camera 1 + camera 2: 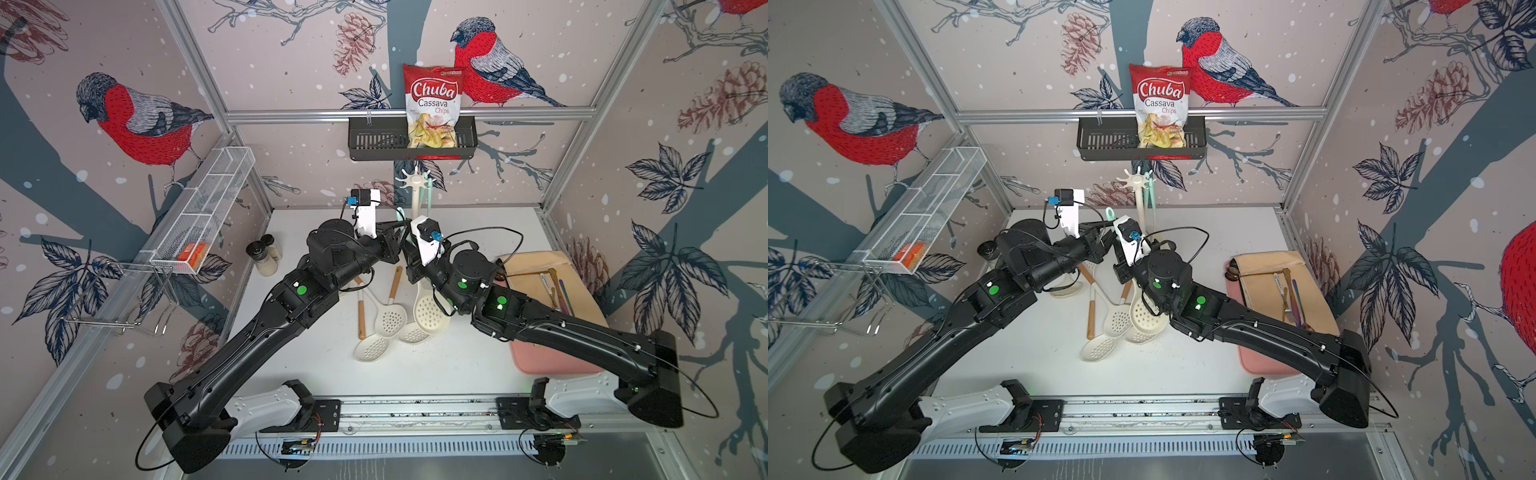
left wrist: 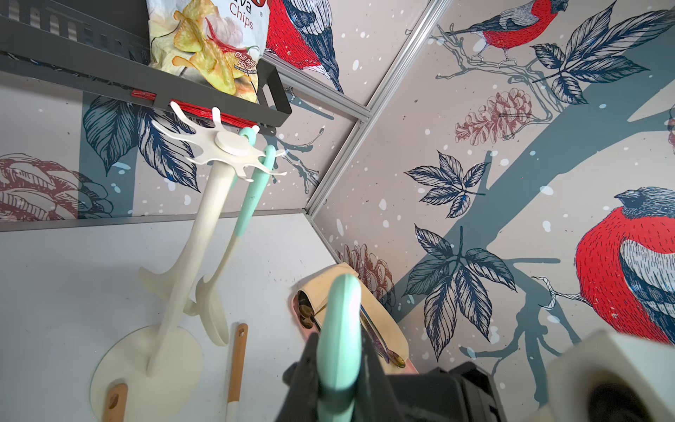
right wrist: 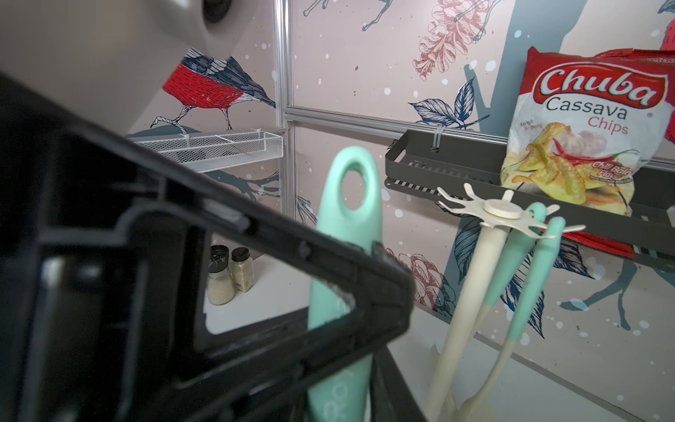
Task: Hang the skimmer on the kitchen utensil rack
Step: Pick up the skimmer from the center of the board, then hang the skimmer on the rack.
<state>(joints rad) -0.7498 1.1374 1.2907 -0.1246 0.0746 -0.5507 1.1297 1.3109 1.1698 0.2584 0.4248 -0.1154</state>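
Note:
The skimmer has a mint handle (image 1: 400, 215) (image 1: 1109, 214) with a hanging hole and a cream perforated bowl (image 1: 428, 311), and it is held up off the table. My left gripper (image 2: 338, 350) (image 1: 392, 243) is shut on the handle (image 2: 339, 321). My right gripper (image 3: 339, 394) (image 1: 409, 255) is closed on the same handle (image 3: 347, 237) lower down, with the left gripper's finger crossing in front. The cream kitchen utensil rack (image 1: 415, 179) (image 1: 1137, 179) (image 2: 230, 144) (image 3: 502, 210) stands just behind. Two mint-handled utensils (image 2: 255, 190) (image 3: 526, 255) hang from its arms.
Several wooden-handled skimmers (image 1: 390, 320) lie on the table below the grippers. Two spice jars (image 1: 262, 257) stand at the left. A pink tray (image 1: 540, 357) with a beige cutlery roll sits at the right. A black basket (image 1: 374, 141) holding a chips bag hangs above the rack, and a white mesh shelf (image 1: 208, 208) is on the left wall.

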